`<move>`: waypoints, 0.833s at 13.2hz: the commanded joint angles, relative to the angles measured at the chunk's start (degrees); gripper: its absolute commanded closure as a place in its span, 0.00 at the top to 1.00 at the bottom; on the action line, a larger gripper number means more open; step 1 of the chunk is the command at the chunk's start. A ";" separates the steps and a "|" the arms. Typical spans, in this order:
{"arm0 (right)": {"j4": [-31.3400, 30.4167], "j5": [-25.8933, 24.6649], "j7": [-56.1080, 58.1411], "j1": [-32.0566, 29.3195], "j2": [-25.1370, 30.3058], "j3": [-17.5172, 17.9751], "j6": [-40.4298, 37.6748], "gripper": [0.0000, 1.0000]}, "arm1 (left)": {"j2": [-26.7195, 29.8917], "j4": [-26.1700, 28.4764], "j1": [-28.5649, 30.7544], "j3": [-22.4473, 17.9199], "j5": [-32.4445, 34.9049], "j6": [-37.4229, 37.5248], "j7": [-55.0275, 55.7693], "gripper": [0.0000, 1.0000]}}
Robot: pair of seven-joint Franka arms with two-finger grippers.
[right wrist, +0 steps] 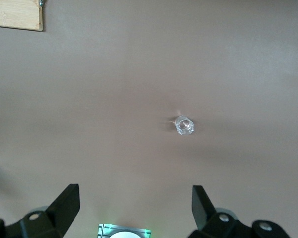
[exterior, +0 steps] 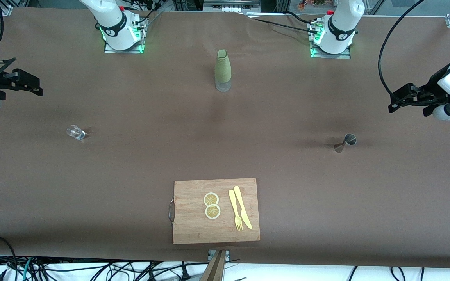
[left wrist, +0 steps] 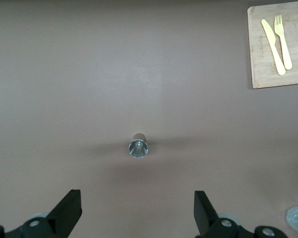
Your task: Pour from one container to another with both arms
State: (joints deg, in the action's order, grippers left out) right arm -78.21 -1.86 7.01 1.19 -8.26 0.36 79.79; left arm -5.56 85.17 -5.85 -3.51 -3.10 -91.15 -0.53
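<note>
- Hovering high at the left arm's end of the table, the left gripper (exterior: pixel 395 102) is being held with its fingers (left wrist: pixel 69 210) spread wide and nothing between them.
- A small steel jigger (exterior: pixel 345 142) is being seen upright on the brown table (exterior: pixel 131 175) beneath that gripper, untouched, its open mouth (left wrist: pixel 138 148) facing up.
- At the right arm's end, the right gripper (exterior: pixel 33 86) is likewise being held aloft, fingers (right wrist: pixel 67 203) parted and empty.
- A clear shot glass (exterior: pixel 75 132) is being shown on the table below it, well apart from the jigger.
- Between the two bases, a green-sleeved bottle (exterior: pixel 222 70) is being left standing upright.
- Nearer the front camera, a wooden cutting board (exterior: pixel 193 230) is being shown carrying two lemon slices (exterior: pixel 211 205), with a yellow fork (exterior: pixel 235 210) and yellow knife (exterior: pixel 242 207) lying side by side beside them.
</note>
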 commanded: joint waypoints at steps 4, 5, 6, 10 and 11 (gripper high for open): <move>0.87 -0.34 0.46 -0.14 0.26 0.16 0.19 1.00 | -0.68 -1.59 0.23 0.17 0.20 0.27 -0.88 1.00; 0.87 -0.34 0.46 -0.14 0.35 0.16 0.02 1.00 | -0.68 -1.59 0.23 0.17 0.20 0.27 -0.96 1.00; 0.87 -0.51 0.46 -0.14 0.35 0.25 -0.07 1.00 | -0.68 -1.59 0.23 0.17 0.20 0.27 -0.88 1.00; 0.43 -0.52 0.46 -0.05 0.44 0.34 -0.43 1.00 | -0.76 -1.59 0.23 0.17 0.20 0.27 -0.88 1.00; 0.34 -0.25 0.37 -0.05 0.35 0.25 -0.69 1.00 | -0.76 -1.67 0.23 0.17 0.20 0.27 -0.88 1.00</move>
State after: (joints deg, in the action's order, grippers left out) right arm -78.09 -1.86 7.02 1.19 -8.15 0.37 79.97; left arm -5.58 85.16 -5.85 -3.51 -3.10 -91.15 -0.53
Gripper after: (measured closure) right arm 0.000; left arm 0.000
